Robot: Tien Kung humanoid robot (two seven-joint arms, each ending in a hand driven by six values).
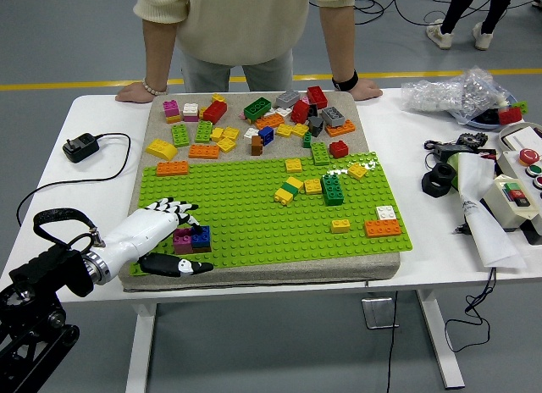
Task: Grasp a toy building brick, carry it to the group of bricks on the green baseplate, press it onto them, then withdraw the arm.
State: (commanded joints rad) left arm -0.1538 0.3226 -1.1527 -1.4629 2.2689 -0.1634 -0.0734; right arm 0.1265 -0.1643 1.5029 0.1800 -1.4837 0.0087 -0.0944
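Green baseplate fills the near half of the grey pad on the white desk. Head view: your left hand lies at the plate's near-left corner, its fingers spread on the far side and its thumb on the near side of a small brick pair, a magenta brick and a blue brick seated side by side on the studs. The hand presses a fingertip on top of the blue brick; from this view you cannot tell whether it grips either brick, and it reads as released. The pair's long axis runs left to right, directly ahead of the palm. The arm's exit path lies back toward the lower-left corner. The right hand is out of view. Loose bricks lie close together on the bare pad beyond. At the far edge, a person's hands rest on the desk, touching nothing.
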